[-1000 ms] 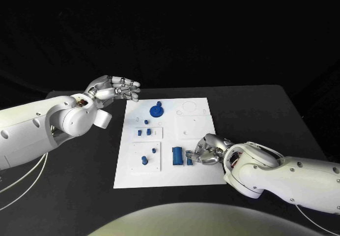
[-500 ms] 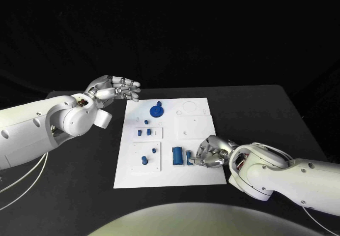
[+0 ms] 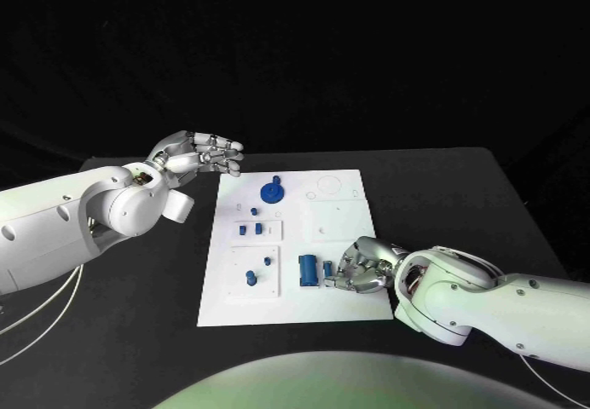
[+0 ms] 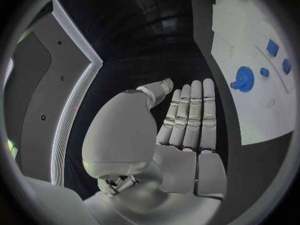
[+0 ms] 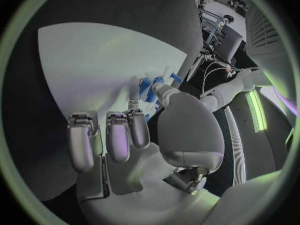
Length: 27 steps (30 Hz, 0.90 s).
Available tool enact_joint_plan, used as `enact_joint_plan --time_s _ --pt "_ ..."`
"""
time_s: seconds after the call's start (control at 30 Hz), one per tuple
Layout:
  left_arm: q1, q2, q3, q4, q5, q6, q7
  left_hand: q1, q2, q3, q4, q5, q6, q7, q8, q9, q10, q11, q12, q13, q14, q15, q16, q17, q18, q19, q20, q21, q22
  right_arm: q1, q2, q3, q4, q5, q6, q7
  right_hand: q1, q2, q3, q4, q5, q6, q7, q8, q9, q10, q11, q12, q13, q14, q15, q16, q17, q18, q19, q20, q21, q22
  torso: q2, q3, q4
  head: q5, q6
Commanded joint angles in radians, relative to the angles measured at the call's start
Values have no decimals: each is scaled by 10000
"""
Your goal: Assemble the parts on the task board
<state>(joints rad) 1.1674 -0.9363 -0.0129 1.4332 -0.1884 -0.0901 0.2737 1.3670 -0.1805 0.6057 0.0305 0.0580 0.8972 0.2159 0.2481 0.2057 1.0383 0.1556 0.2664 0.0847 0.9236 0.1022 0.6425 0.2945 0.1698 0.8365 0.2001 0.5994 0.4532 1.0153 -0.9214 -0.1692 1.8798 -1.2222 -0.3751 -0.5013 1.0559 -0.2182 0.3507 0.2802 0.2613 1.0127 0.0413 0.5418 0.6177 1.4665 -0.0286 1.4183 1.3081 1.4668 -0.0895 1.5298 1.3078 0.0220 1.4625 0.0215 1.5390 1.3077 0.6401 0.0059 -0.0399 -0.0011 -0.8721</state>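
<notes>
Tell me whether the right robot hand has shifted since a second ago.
Yes. The right robot hand has slid slightly nearer the near edge of the task board, staying beside the blue parts.

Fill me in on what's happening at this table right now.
A two-armed robot is assembling small blue parts on the white task board. Its right hand is down at the board's near right area, fingers at a small blue part beside a taller blue block; whether it grips the part is unclear. Its left hand hovers off the board's far left corner, holding nothing. A blue gear sits near the far end.
</notes>
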Motion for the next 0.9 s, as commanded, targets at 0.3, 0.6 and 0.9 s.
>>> enact_joint_plan --time_s 0.3,0.6,0.9 --pt "6 -12 6 35 29 125 51 -87 13 -16 65 -26 -50 13 69 -15 -44 -11 43 13 -82 0 -38 11 103 69 -32 -40 -9 -13 135 1 -199 -93 156 -60 197 57 -66 -4 -6 -56 -14 -29 -16 377 -27 -25 1607 844 -16 18 1655 -151 975 -34 -9 2539 1 0 -9 39 -6" --pt "6 -16 6 34 29 120 51 -87 13 -16 65 -26 -50 13 69 -15 -44 -11 43 13 -82 0 -38 11 103 69 -32 -40 -9 -14 124 2 -307 -196 -67 -112 259 165 -52 33 -3 -24 -19 -15 -15 396 -31 15 1635 846 -19 22 1665 -158 986 -33 22 2548 0 12 -4 32 -6" --pt "6 -5 6 31 29 124 52 -87 13 -16 65 -26 -50 13 69 -15 -44 -11 43 13 -82 0 -38 11 103 69 -32 -40 -9 -14 202 3 -341 -215 -131 -27 262 172 -62 43 -8 -18 -19 -12 -14 399 -32 21 1639 845 -20 21 1661 -154 980 -33 5 2544 5 3 3 18 -6"
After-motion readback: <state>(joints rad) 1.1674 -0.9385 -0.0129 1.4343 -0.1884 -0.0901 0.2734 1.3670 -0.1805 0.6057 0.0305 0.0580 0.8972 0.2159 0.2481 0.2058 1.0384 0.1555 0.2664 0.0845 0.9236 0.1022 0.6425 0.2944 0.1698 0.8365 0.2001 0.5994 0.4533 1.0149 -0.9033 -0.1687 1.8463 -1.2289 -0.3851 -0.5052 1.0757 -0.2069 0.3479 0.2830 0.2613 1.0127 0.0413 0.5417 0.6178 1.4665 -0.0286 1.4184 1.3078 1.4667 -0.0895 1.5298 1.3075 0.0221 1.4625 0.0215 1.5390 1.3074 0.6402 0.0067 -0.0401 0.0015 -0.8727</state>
